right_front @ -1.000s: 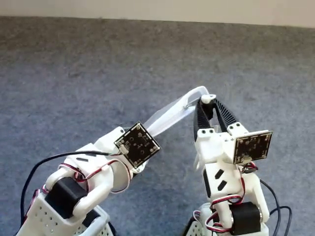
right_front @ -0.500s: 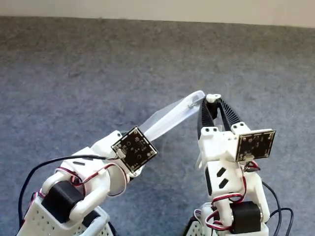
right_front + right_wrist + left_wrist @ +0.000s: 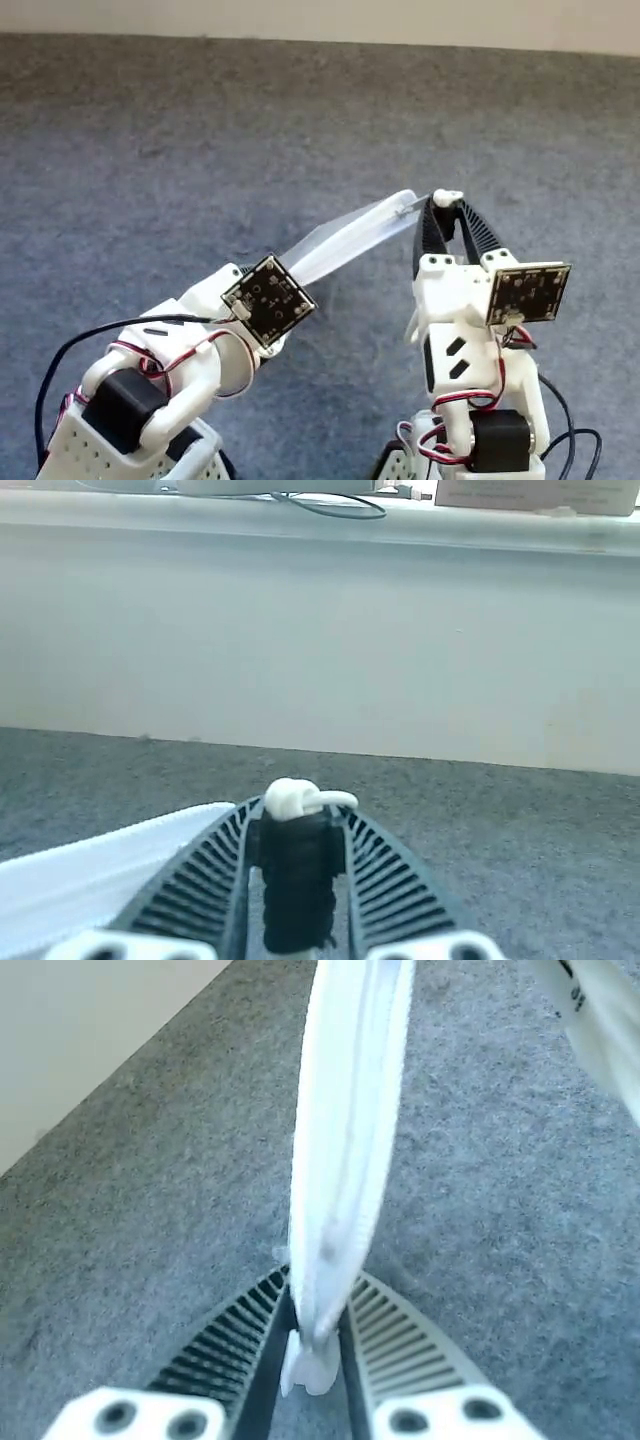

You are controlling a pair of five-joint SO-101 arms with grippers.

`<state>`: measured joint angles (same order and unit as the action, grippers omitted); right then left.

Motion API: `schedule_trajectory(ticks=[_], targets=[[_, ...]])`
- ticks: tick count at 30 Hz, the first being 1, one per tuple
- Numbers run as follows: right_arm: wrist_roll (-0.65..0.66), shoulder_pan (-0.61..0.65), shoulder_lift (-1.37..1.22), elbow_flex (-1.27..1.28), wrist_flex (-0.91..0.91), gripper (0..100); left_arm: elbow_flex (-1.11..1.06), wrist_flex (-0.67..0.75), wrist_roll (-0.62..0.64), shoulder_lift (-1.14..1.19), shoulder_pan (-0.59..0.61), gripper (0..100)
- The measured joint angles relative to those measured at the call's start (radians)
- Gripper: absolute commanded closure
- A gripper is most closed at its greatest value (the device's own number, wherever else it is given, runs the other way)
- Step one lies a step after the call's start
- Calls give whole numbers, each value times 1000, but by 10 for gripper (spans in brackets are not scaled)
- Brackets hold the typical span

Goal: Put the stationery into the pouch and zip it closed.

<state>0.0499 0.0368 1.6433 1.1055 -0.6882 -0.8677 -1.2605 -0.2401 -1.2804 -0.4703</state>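
A translucent white pouch (image 3: 345,237) hangs in the air between the two arms, above the grey carpet. My left gripper (image 3: 312,1332) is shut on one end of the pouch (image 3: 345,1150), whose zipper edge runs away from the fingers. My right gripper (image 3: 445,207) is shut on the white zipper pull (image 3: 298,800) at the pouch's other end, with the pouch's white edge (image 3: 90,875) trailing off to one side. What lies inside the pouch cannot be made out.
Grey carpet (image 3: 200,140) covers the table around both arms. A pale wall (image 3: 320,650) stands behind the far edge, with a ledge and cables on top.
The right gripper has pulled the zipper pull rightward along the pouch. The left arm has drawn back slightly toward its base, keeping the pouch stretched.
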Motion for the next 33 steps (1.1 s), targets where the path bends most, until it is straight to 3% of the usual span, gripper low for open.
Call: schedule_trajectory(ticks=[11,25,33], targets=[[0,-6,-8,14,64,995,0,0,-2,-2,6,997],[2,-11,-8,14,64,989,-92,-5,-2,-195,60,997],[-18,-55,3,8,17,706,-103,-15,5,-201,98,996]])
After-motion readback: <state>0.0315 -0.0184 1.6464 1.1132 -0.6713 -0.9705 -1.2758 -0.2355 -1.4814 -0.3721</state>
